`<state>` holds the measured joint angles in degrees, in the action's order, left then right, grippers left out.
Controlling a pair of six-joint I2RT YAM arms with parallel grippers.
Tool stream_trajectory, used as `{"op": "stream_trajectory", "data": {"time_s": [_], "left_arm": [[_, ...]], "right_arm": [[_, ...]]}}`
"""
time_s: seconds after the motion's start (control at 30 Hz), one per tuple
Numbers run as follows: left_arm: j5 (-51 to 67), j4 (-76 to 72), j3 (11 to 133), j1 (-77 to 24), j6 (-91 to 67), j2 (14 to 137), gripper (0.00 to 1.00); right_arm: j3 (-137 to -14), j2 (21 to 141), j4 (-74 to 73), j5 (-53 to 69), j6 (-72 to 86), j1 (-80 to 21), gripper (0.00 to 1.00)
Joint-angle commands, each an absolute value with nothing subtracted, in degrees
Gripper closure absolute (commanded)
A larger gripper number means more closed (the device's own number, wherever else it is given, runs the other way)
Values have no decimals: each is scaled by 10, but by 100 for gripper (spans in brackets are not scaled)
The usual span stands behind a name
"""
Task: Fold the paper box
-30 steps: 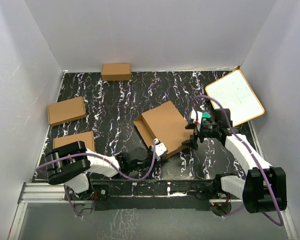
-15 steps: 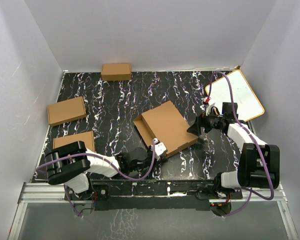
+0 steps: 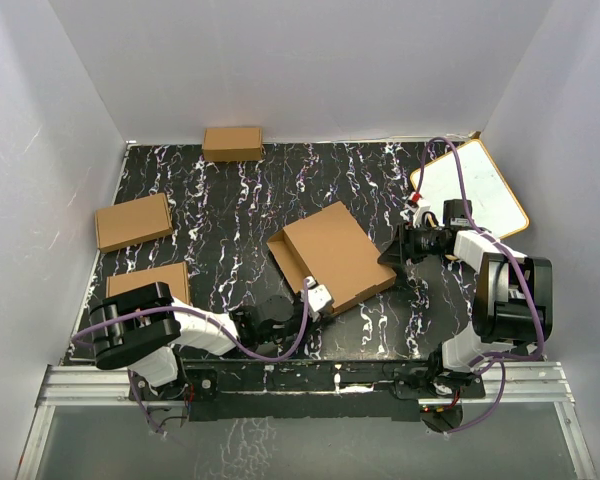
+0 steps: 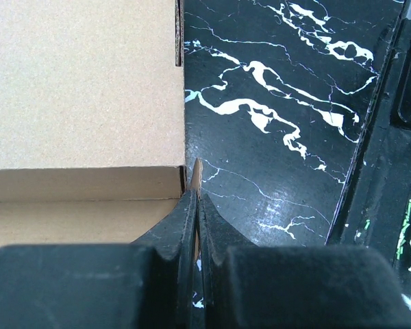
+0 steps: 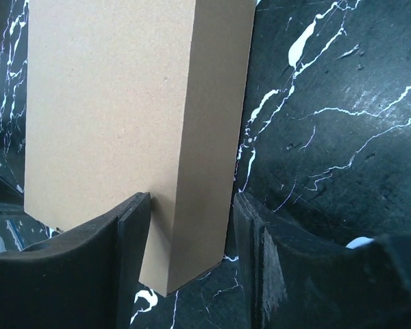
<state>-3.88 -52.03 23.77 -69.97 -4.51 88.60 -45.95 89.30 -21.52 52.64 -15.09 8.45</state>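
Right, from the top camera I see the paper box (image 3: 332,252) lying near the middle of the black marbled table (image 3: 230,205), turned at an angle, its low walls folded up along the left and near sides. My left gripper (image 3: 313,296) sits at the box's near corner and my right gripper (image 3: 388,258) at its right-hand corner. Three small boxes (image 3: 133,221) lie along the left and far sides of the table, well apart from the work. A white board (image 3: 470,195) leans in the far right corner.

On the left wrist camera, the two black fingers (image 4: 181,219) are pressed together, with a thin sliver of cardboard wall pinched between their tips. So that gripper is closed on the paper box at its corner, where the inside floor and one wall show. Bare table lies to the right.

On the right wrist camera, the jaws stand partly apart and straddle the box's outer edge. One finger (image 5: 133,253) overlaps the broad cardboard face. A narrow strip of dark table shows between the other finger (image 5: 260,260) and the cardboard, so I read this gripper as open around the edge, not clamped.
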Motion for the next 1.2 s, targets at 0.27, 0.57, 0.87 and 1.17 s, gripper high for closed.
{"op": "stream_trajectory", "data": {"time_s": [0.27, 0.57, 0.87, 1.17], "left_arm": [[-44, -534, 219, -703, -69, 857, 100], [-48, -560, 201, -703, -80, 852, 100], [-52, -579, 192, -703, -87, 858, 100], [-56, -590, 184, -703, -94, 860, 100]], "right_arm": [[-478, 892, -219, 502, -162, 88, 50], [-477, 896, -215, 476, -163, 88, 51], [-477, 896, -214, 460, -166, 87, 54], [-476, 897, -214, 455, -169, 86, 54]]}}
